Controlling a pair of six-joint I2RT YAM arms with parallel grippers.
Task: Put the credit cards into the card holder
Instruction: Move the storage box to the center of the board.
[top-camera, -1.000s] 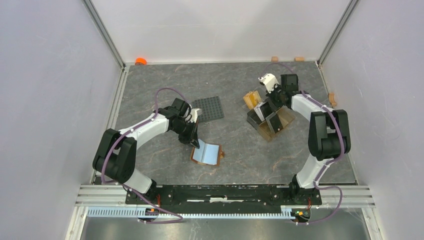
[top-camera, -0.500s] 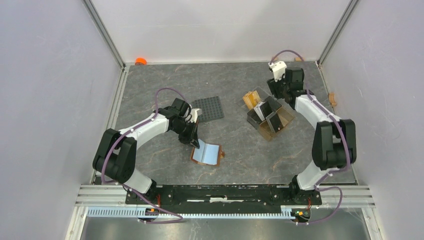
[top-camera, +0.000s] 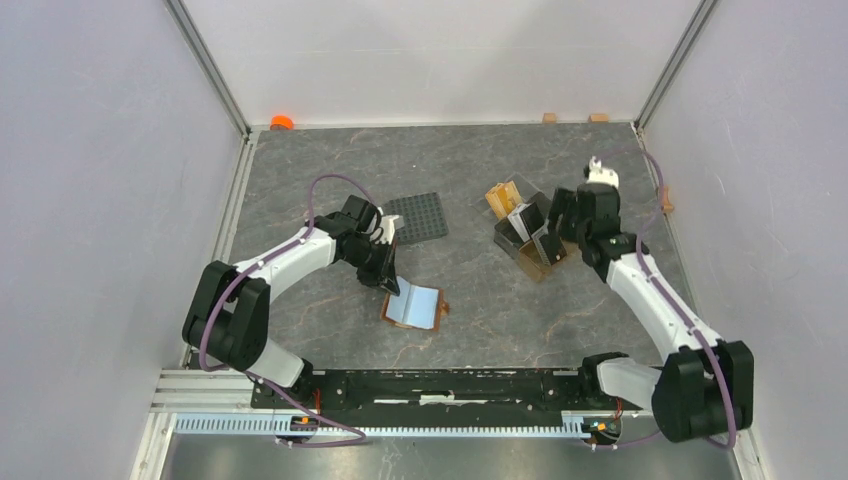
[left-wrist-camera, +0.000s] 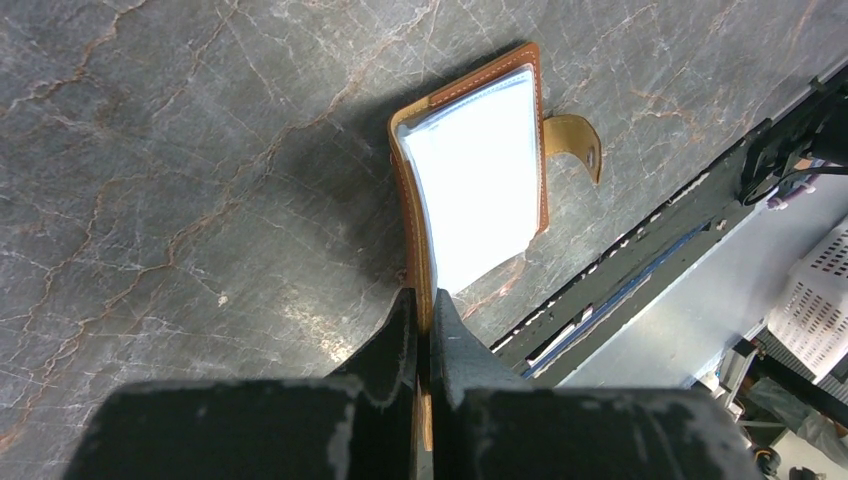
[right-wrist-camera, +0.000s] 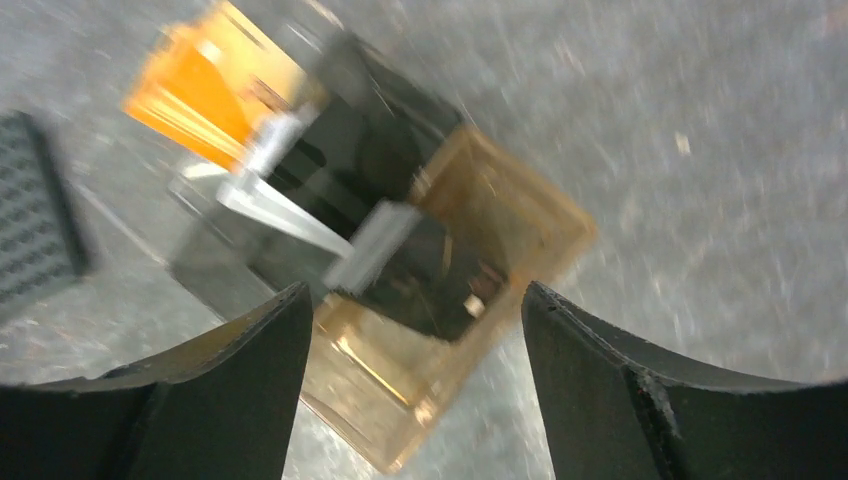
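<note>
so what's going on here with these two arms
The job is getting the credit cards into the brown card holder. The left gripper is shut on one edge of the card holder, which lies open on the table. The right gripper hangs open over an amber stand with several cards standing in it, and holds nothing. That wrist view is blurred, so I cannot tell which card it is lined up on.
</note>
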